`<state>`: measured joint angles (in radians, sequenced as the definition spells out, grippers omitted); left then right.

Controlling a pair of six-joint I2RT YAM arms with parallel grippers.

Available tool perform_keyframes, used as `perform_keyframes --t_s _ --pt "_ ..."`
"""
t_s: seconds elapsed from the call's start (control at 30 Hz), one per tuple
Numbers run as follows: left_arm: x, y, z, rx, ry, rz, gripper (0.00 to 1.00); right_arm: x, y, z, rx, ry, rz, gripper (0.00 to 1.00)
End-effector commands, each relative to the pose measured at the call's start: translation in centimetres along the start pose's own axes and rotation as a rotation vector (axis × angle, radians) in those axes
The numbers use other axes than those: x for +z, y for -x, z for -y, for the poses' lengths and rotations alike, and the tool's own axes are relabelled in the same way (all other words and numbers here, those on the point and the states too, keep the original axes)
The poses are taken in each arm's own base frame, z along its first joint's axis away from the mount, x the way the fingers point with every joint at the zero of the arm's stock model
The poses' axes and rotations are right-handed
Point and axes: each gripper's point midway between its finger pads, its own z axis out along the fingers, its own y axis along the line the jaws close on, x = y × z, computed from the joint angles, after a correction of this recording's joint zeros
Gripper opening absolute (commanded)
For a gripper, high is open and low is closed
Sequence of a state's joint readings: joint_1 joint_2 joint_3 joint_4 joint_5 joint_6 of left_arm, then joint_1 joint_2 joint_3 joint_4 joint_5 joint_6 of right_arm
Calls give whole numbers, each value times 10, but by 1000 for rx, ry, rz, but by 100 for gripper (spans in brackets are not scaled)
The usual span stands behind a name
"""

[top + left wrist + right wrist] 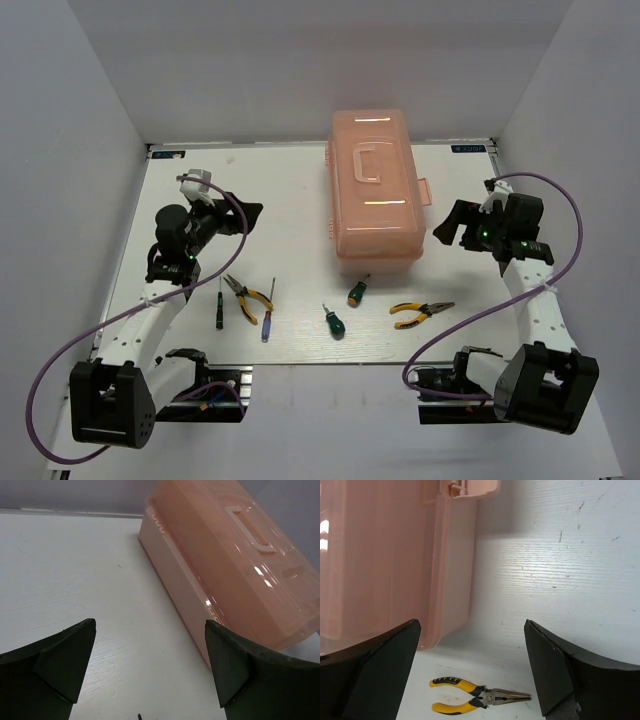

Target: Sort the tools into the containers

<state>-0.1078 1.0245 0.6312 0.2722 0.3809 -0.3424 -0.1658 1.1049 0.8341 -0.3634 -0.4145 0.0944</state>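
Observation:
The salmon-pink toolbox (pixel 375 190) stands shut at the table's centre back; it also shows in the left wrist view (pixel 240 560) and the right wrist view (pixel 385 555). Six tools lie in front of it: a black screwdriver (pixel 220 304), pliers (pixel 246 298), a blue-handled screwdriver (pixel 267 320), two green screwdrivers (pixel 334 322) (pixel 356 291) and pliers (pixel 418 313), the last also in the right wrist view (pixel 475 700). My left gripper (pixel 250 212) is open and empty, left of the box. My right gripper (pixel 447 225) is open and empty, right of the box.
White walls enclose the table on three sides. The box's latch (pixel 425 190) sticks out toward the right gripper. The arm cables (pixel 60 370) hang near the table's front corners.

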Motion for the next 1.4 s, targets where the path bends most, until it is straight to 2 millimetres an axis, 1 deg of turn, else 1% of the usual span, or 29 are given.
perform_keyframes --t_s 0.0,0.33,0.4,0.43,0.47,0.53,0.57,0.63,0.67,0.7,0.73,0.77,0.83,0.87,0.9,0.93,0.97,1.0,1.03,1.07,1.1,1.13,1.17,1.2,1.23,1.27,1.3,1.33,1.37 --pt "0 11 18 -6 -85 21 100 -9 15 4 -30 -28 63 90" --pt "7 4 22 -50 -119 -31 100 -29 21 -7 -165 7 102 90" --pt "7 3 23 -50 -127 -35 100 -36 17 -18 -283 70 90 90" --pt "7 3 23 -50 -127 -35 97 -41 19 -31 -314 138 83 90" --pt "8 0 24 -63 -134 -47 94 -44 16 -34 -334 158 67 90" --pt "10 0 24 -64 -142 -53 89 -52 27 -46 -360 195 83 80" --pt "11 -2 26 -64 -156 -58 84 -53 25 -49 -350 210 66 72" --pt "12 -2 30 -76 -178 -70 76 -59 38 -54 -363 216 86 58" --pt "11 -1 32 -71 -193 -67 66 -63 48 -58 -375 214 103 50" --pt "13 -4 30 -77 -190 -77 60 -64 57 -63 -374 230 113 31" --pt "15 -4 32 -87 -201 -85 54 -65 60 -64 -368 233 113 24" --pt "14 -5 34 -87 -213 -89 40 -72 75 -71 -381 238 143 20" --pt "17 -12 32 -97 -214 -110 26 -68 85 -79 -372 277 150 17" --pt "16 -12 34 -97 -224 -114 19 -75 99 -87 -392 290 181 17" --pt "18 -9 34 -93 -227 -107 8 -67 99 -88 -352 315 156 17" --pt "18 -10 36 -93 -237 -111 4 -66 103 -98 -356 351 161 17" --pt "19 -10 37 -90 -251 -112 2 -70 118 -105 -375 362 197 17" --pt "19 -14 38 -95 -266 -126 0 -59 119 -110 -328 396 167 17" --pt "18 -12 41 -87 -282 -119 0 -56 121 -118 -327 418 160 20" --pt "19 -13 42 -98 -293 -125 0 -60 137 -132 -353 441 189 23" --pt "21 -13 43 -92 -309 -122 2 -30 134 -124 -298 440 122 25" --pt "20 -12 48 -86 -335 -121 6 -29 142 -135 -313 455 129 30" --pt "20 -15 48 -86 -346 -127 13 -9 142 -147 -295 482 82 35" --pt "18 -16 52 -78 -378 -128 24 -1 143 -146 -291 457 70 39" --pt "19 -19 53 -80 -392 -137 51 1 155 -155 -297 457 86 43" --pt "20 -22 54 -80 -407 -144 64 12 154 -174 -316 483 59 50" --pt "18 -21 57 -74 -430 -146 73 32 150 -168 -297 439 18 54" --pt "20 -25 55 -82 -426 -156 80 31 157 -184 -309 449 21 56" --pt "21 -29 55 -88 -431 -168 84 42 159 -198 -320 461 10 58"
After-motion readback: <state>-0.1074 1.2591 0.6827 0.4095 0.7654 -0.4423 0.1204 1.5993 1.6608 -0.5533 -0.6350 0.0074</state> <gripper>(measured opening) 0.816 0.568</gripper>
